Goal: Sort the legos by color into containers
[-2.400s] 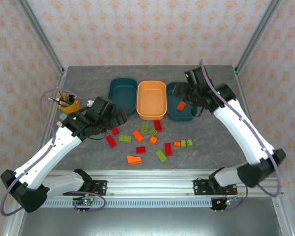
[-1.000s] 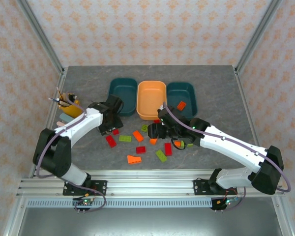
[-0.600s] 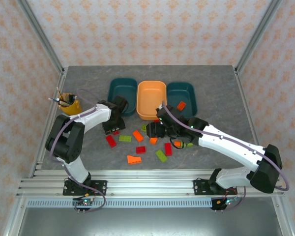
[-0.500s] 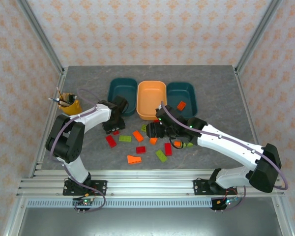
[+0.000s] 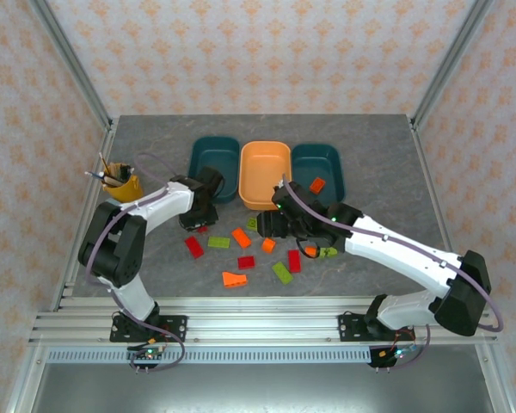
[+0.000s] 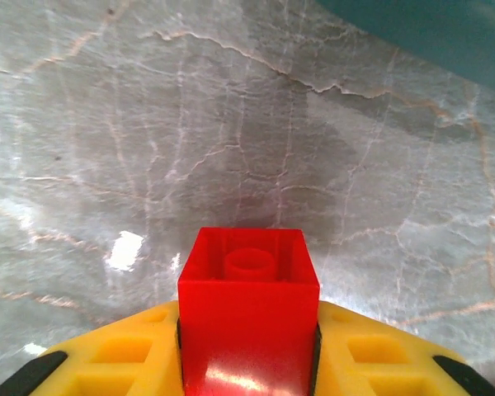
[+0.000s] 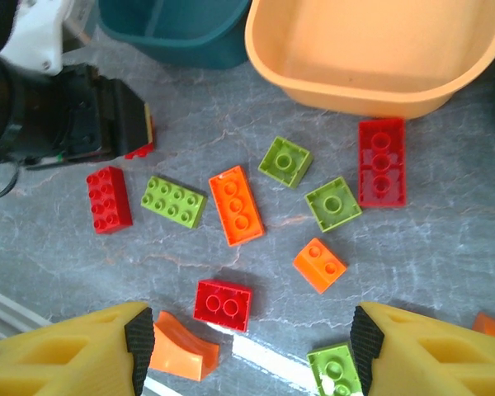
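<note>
My left gripper [image 6: 247,351] is shut on a small red lego [image 6: 249,297] just above the table, near the left teal tray [image 6: 429,33]. In the top view that gripper [image 5: 198,220] sits in front of the left teal tray [image 5: 213,159]. My right gripper [image 7: 253,342] hovers open over the scattered legos: a red two-stud brick [image 7: 223,304], a long orange brick [image 7: 237,205], a green brick [image 7: 174,201] and a small orange brick [image 7: 319,265]. The light orange tray [image 5: 265,168] stands in the middle. An orange lego [image 5: 316,185] lies in the right teal tray [image 5: 314,162].
A yellow pencil cup [image 5: 120,182] stands at the left. An orange curved piece [image 7: 179,351] and a green brick [image 7: 337,371] lie close to my right fingers. A long red brick [image 7: 382,162] lies by the orange tray's [image 7: 371,49] front rim.
My left gripper has closed on the red lego by the left teal tray. The right arm came from the right teal tray to above the pile.
</note>
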{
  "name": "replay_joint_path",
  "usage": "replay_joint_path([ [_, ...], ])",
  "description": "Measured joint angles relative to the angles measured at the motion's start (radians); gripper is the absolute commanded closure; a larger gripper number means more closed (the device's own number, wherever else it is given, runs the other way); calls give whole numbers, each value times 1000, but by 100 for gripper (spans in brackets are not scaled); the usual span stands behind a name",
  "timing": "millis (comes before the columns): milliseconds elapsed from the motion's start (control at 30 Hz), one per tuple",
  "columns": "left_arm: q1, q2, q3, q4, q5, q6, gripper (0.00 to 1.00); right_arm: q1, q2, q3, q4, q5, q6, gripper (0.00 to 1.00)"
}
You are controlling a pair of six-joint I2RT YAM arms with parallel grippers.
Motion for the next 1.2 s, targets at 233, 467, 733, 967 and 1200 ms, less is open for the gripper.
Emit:
replay_joint_path([
  [233, -84, -154, 122, -108, -13, 13, 66, -76, -81, 47, -10, 64, 0, 34],
  [467, -122, -22, 417, -113, 23, 27, 67, -194, -82, 72, 5, 57, 18, 33],
  [733, -166, 364, 776, -83, 63, 49, 66, -320, -56, 72, 5, 7, 98, 33],
  [967, -176, 623, 953, -93, 69, 48, 63, -342, -69, 68, -3, -19, 132, 33],
  [1200, -176, 700, 1019, -126, 81, 39, 37, -342, -106, 34, -26, -23, 143, 33],
])
